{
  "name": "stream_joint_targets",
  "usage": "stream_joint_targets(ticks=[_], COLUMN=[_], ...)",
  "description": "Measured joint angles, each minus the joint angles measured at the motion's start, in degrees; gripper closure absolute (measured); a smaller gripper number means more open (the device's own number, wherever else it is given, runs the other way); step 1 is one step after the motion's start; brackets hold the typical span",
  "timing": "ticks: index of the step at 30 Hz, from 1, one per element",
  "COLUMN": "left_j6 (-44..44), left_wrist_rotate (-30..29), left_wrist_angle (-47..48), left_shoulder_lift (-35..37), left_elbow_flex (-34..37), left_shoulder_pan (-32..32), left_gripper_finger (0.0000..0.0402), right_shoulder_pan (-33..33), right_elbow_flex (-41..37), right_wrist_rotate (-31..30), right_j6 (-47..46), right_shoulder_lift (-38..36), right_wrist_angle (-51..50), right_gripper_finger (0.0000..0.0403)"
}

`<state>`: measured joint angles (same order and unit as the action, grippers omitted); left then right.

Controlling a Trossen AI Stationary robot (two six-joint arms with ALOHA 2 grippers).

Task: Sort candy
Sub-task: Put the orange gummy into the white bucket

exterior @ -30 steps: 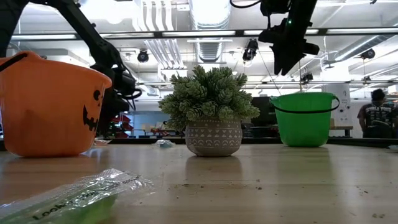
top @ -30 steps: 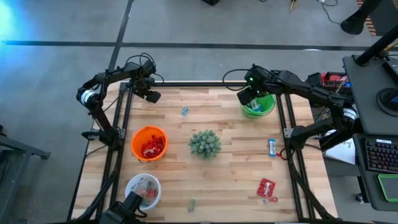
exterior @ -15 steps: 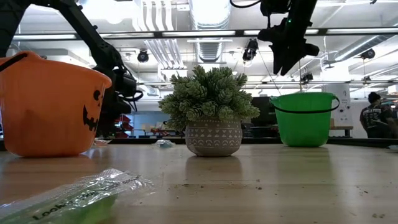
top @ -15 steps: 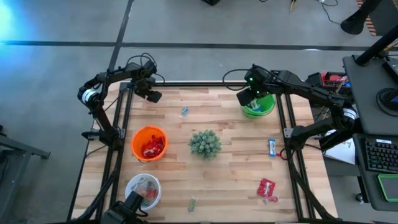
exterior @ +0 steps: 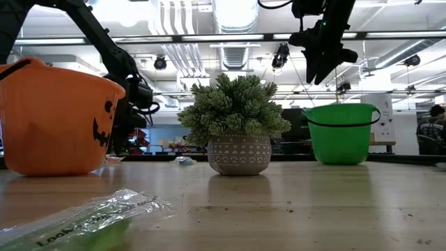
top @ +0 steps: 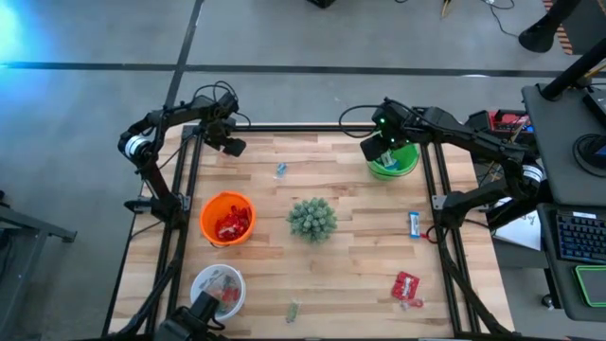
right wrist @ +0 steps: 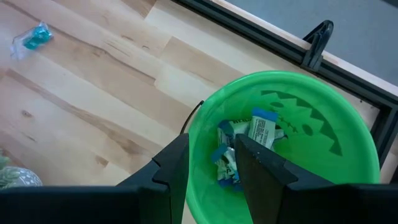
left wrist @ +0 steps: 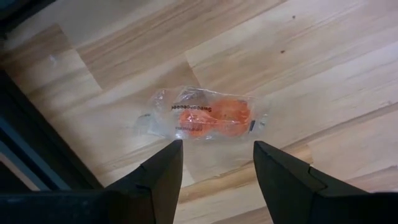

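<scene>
The left tool (top: pixel 234 146) hangs over the far left corner of the wooden plank surface (top: pixel 350 265). Its two dark fingers (left wrist: pixel 158 180) are spread apart and hold nothing. Just ahead of them a clear plastic packet with orange candy inside (left wrist: pixel 202 116) lies flat on the wood, its long axis running across the gap between the fingers.

The right tool (top: pixel 377 150) is above the green plastic bucket (top: pixel 405 163) at the far right of the surface. Its fingers (right wrist: pixel 264 168) stand a little apart with nothing between them. Inside the bucket lie several blue-and-white wrapped bars (right wrist: pixel 239 149) in a loose heap, pointing in different directions.

A small teal wrapped piece (top: pixel 281 170) lies on the far side of the surface, between the two tools. A blue-and-white bar (top: pixel 414 224) lies at the right edge, long axis running near to far. A red packet (top: pixel 406 287) is at the near right, tilted. A small green packet (top: pixel 293 311) lies near the front edge. The orange pumpkin-face bucket (top: pixel 227 218) on the left holds red pieces, and the white bowl (top: pixel 217 287) near it holds mixed candy. The spiky green plant in its pot (top: pixel 311 219) stands in the middle.
</scene>
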<state>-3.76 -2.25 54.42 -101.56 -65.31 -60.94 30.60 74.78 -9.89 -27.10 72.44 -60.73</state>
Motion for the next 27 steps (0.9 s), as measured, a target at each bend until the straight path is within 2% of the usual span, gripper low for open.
stream_joint_targets(ticks=[15,24,27], left_j6=[-4.5,-4.1,-4.02], left_wrist_rotate=[-3.35,-3.18,-0.21], left_wrist_angle=[-0.36,-0.13,0.23], left_shoulder_lift=[-0.59,-0.59,-0.59], left_elbow_flex=[0.23,0.51,0.64], left_shoulder_pan=[0.91,1.19,1.22], left_gripper_finger=[0.0223,0.0223,0.0223], right_shoulder_pan=[-2.64,-2.64,-2.64], right_elbow_flex=[0.0,0.0,0.0], right_wrist_rotate=[0.0,-0.02,-0.02], right_j6=[0.09,0.09,0.11], right_shoulder_lift=[0.0,0.0,0.0], right_wrist_angle=[-0.03,-0.04,-0.04], right_gripper_finger=[0.0282,0.0282,0.0282])
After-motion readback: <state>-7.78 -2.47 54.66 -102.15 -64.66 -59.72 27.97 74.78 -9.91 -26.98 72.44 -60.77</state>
